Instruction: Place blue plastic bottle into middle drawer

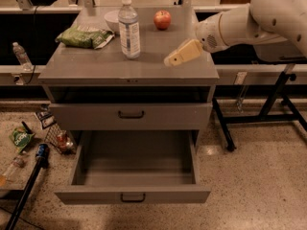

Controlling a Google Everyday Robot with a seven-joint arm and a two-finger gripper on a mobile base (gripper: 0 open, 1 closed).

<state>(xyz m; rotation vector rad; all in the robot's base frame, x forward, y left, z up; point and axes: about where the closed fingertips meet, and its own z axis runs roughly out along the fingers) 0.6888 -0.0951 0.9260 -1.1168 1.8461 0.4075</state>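
Note:
The blue plastic bottle (128, 28), clear with a white cap and pale label, stands upright on the grey cabinet top (96, 68) left of centre. My gripper (182, 53) hovers over the right part of the cabinet top, to the right of the bottle and apart from it, holding nothing. The white arm reaches in from the upper right. The middle drawer (132, 194), the lowest one, is pulled out and its inside is bare. The identical drawer front (130, 115) above it is closed.
A red apple (162, 19), a white bowl (110, 19) and a green snack bag (82, 36) share the cabinet top. A small clear bottle (20, 55) stands on a ledge at left. Litter and a dark pole (29, 181) lie on the floor at left. Black table legs (268, 104) stand at right.

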